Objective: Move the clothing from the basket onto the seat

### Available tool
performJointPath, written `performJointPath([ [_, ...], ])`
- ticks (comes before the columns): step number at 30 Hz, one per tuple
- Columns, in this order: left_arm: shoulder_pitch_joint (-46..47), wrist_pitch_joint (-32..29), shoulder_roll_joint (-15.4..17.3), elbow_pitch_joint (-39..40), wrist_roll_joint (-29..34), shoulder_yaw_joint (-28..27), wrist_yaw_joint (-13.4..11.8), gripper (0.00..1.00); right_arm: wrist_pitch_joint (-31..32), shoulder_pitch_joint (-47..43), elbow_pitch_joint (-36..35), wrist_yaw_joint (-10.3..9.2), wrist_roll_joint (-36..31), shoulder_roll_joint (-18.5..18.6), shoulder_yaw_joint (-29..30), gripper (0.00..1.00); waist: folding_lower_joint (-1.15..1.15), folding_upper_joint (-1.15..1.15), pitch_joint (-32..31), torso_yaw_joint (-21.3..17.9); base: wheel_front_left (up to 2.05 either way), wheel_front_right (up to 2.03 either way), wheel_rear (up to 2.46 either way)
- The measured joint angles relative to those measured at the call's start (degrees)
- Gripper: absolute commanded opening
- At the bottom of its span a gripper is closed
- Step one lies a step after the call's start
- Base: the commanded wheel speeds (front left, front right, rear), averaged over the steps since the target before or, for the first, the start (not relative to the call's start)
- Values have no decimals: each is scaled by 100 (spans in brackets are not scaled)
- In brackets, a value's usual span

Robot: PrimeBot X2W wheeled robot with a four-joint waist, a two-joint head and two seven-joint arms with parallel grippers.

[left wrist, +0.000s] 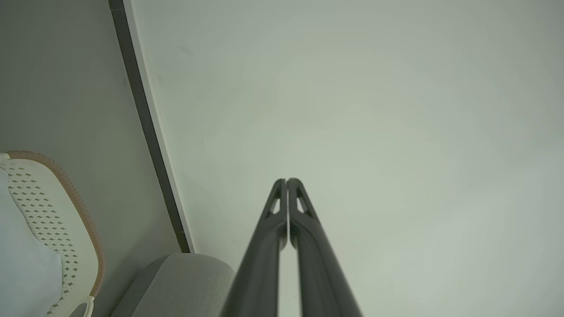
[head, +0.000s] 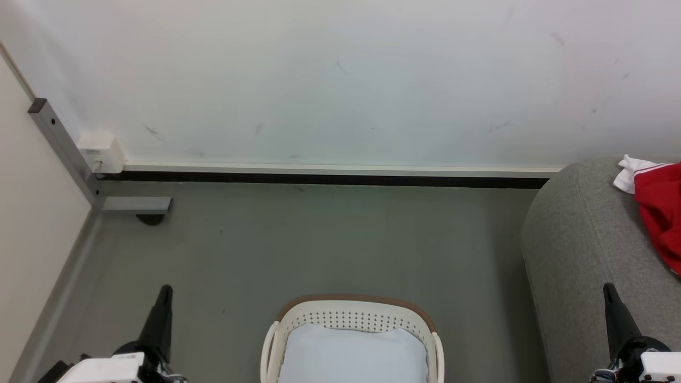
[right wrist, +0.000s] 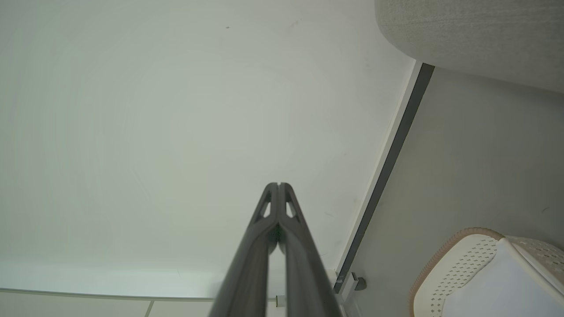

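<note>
The cream-white basket with a brown rim stands on the floor at the bottom centre of the head view, and a pale blue-white pad lies inside it. Red clothing with white trim lies on the grey seat at the right edge. My left gripper rises at the lower left, shut and holding nothing. At the lower right my right gripper is shut and bare in front of the seat. Each wrist view has its fingers pressed together, pointing at the white wall, with the basket and seat at the edges.
A white wall with a dark baseboard runs across behind the grey floor. A grey metal post with a foot and a small white box stand in the left corner beside a cream panel.
</note>
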State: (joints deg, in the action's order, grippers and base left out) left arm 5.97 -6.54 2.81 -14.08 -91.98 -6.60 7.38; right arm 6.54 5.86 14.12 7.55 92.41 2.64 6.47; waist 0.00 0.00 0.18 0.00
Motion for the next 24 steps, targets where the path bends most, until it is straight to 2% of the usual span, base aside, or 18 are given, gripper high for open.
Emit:
performJointPath([
  [24,0,0,0,1,0,0,0,0,0,0,0,0,1,0,0,0,0,0,0,0,0,0,0],
])
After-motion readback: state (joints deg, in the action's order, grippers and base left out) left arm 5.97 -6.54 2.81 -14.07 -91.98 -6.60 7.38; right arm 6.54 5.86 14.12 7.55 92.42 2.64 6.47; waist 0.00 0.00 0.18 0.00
